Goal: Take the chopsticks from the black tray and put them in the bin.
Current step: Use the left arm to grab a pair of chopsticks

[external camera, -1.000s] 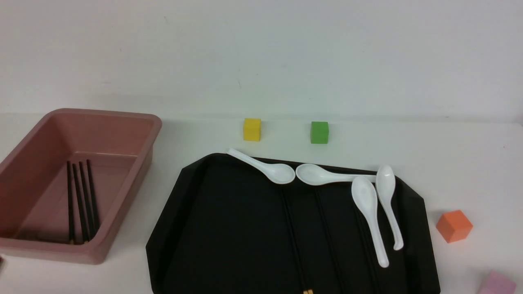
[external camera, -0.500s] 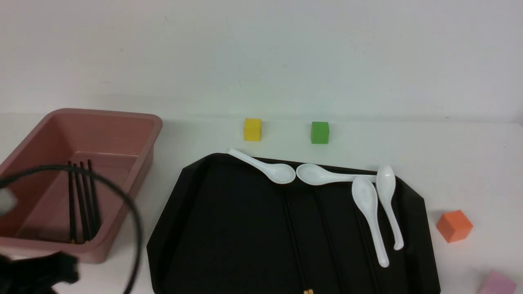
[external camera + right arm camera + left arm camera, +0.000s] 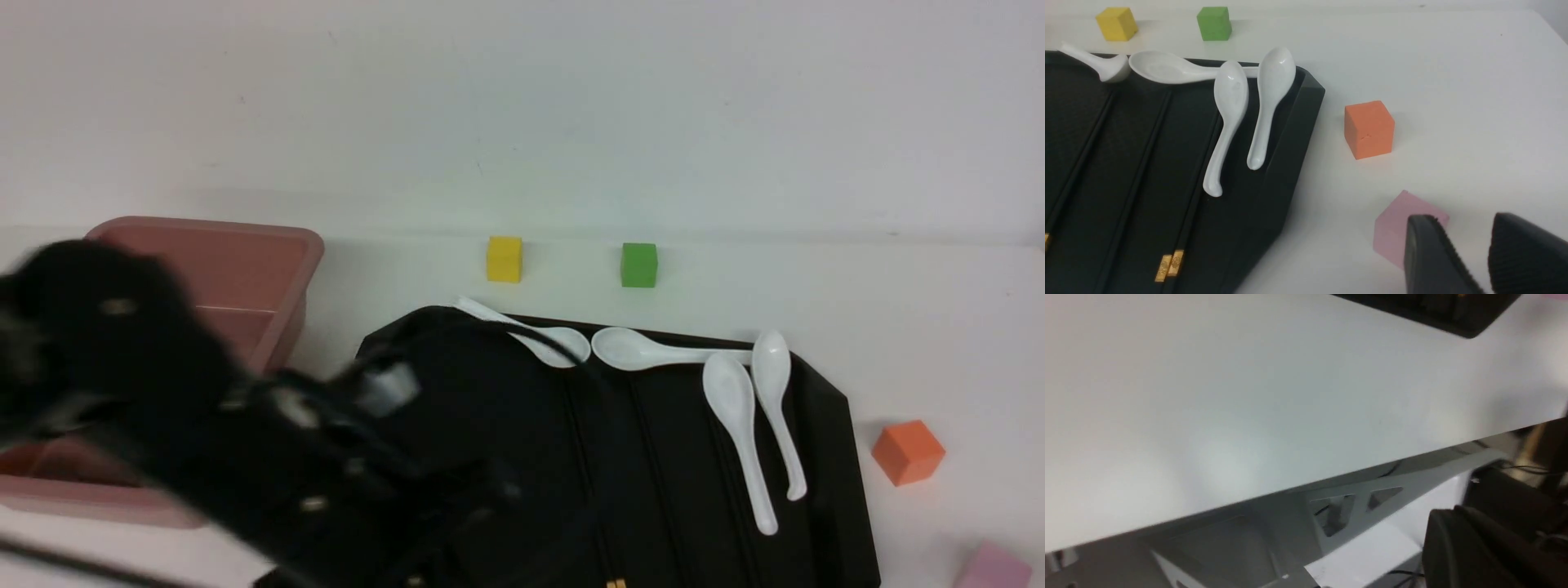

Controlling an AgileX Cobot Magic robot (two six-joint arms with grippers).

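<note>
Right claw (image 3: pixel 1466 245), seen in the right wrist view only: fingers parted, empty, above the desk (image 3: pixel 1453 81) near a pink cube (image 3: pixel 1396 232). Left claw: lost in the blurred left arm (image 3: pixel 204 425) in the front view, but shut. Chopsticks (image 3: pixel 1169 264) lie on the tray (image 3: pixel 1290 155) by the spoons (image 3: pixel 1229 106). Only the front view shows the bin (image 3: pixel 245 253), partly hidden by that arm.

Black tray (image 3: pixel 820 425), pink bin (image 3: pixel 245 269), white spoons (image 3: pixel 735 408)

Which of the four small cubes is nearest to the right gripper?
The pink cube, just beside the right gripper; the orange cube, green cube and yellow cube lie farther away.
</note>
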